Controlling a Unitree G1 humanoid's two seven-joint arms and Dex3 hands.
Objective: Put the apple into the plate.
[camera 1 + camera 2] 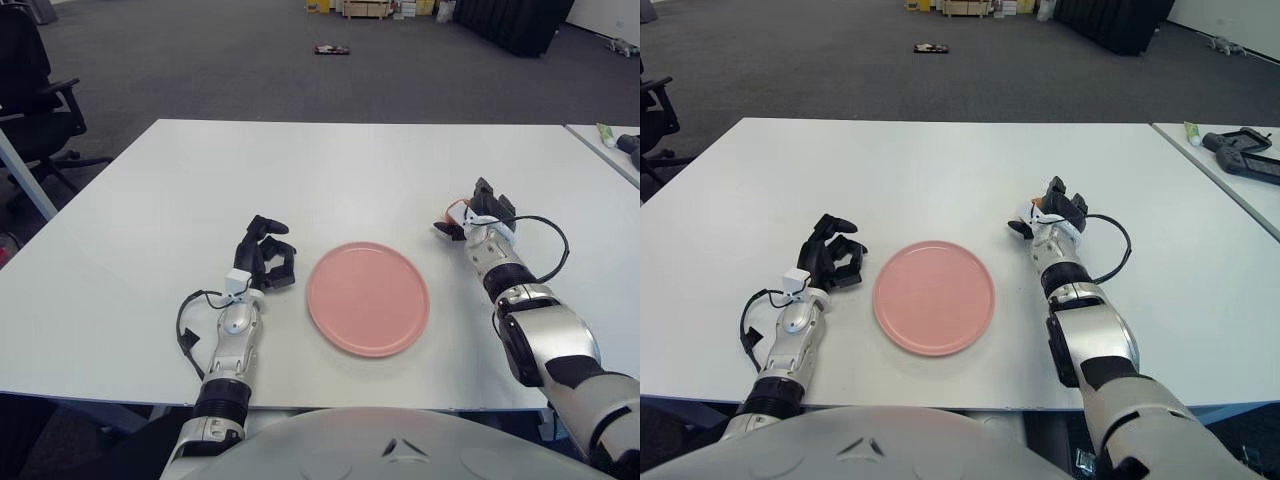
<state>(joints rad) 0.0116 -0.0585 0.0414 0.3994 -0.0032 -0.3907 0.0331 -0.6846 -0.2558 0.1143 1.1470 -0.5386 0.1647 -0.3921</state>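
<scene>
Pink, round and shallow, the plastic plate point(368, 298) lies flat near the front edge of the white rectangular table point(200, 170), nothing on it, and sits between the two arms. Just to its left shows the left three-finger hand point(266, 258), black fingers loosely curled, holding nothing and taking no part. Farther back and to the right of the plate, the right three-finger hand point(480, 212) is open at a small reddish-orange round object, taken to be the apple point(457, 210); only a sliver of its skin shows between the dark fingers and a white part of the hand. The governing relation is this: the apple lies at the right hand, well apart from the plate, and the plate lies to the left of that hand and nearer the robot. The right arm is plainly the nearer one to the fruit. In my judgement, the coming move calls for closing the right hand's fingers on the fruit, before any carry leftward and inward over the plate rim. Beyond the table, grey carpet point(250, 60) extends to the far wall.
</scene>
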